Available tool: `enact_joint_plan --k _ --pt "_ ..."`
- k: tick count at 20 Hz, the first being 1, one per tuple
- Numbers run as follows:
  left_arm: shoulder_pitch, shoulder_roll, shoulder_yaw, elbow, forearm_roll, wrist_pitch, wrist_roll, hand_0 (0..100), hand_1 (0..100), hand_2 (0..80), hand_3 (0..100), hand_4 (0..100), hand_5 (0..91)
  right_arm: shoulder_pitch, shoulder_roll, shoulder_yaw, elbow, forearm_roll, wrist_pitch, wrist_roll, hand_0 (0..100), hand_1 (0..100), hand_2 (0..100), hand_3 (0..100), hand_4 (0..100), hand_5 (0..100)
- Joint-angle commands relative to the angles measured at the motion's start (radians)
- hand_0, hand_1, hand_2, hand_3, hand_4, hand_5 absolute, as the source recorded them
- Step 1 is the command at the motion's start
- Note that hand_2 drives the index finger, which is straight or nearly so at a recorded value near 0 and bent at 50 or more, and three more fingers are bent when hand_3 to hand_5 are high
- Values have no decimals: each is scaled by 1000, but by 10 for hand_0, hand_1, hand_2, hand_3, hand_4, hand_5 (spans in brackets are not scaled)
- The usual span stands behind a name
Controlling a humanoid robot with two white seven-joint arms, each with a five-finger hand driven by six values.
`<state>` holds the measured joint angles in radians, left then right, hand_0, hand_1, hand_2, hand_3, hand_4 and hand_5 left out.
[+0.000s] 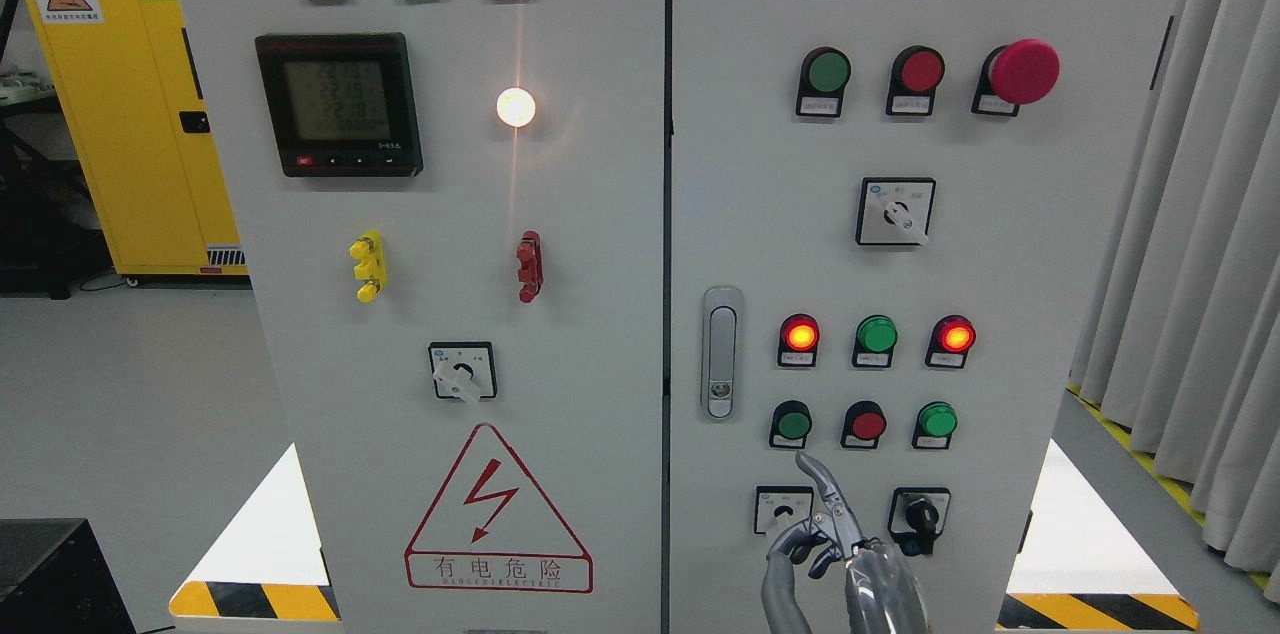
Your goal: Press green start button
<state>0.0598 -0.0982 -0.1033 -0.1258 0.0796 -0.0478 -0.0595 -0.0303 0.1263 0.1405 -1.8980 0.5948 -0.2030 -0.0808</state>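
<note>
A grey control cabinet [660, 214] fills the view. On its right door, a low row holds a green push button [793, 424], a red button [867, 425] and a second green button [937, 420]. My right hand [825, 524] rises from the bottom edge in front of this door. Its index finger [815, 479] points up, with the tip just below the left green button and a small gap between them. The other fingers are curled and hold nothing. The hand partly hides a small rotary switch [782, 512]. The left arm does not show.
Above the button row sit three indicator lamps [877, 335] and a door latch [721, 352]. Higher up are another green button [828, 71], a red button [920, 71] and a red mushroom stop [1023, 72]. A rotary switch [920, 516] is right of the hand. Curtains [1190, 264] hang at right.
</note>
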Motion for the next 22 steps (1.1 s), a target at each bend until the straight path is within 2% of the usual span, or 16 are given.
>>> enact_joint_plan --k 1,7,14,22 --pt "0 0 0 0 0 0 0 120 556 0 0 0 0 46 -1 34 -87 -234 1 6 821 781 0 0 0 19" --pt "0 0 0 0 0 0 0 120 556 0 0 0 0 69 -1 42 -85 -244 -3 7 846 725 0 0 0 0" --pt "0 0 -1 0 0 0 0 120 556 0 0 0 0 118 -7 60 -90 -293 -3 7 728 701 0 0 0 0" --pt "0 0 0 0 0 0 0 120 556 0 0 0 0 127 -10 68 -90 -293 -4 7 676 700 0 0 0 0"
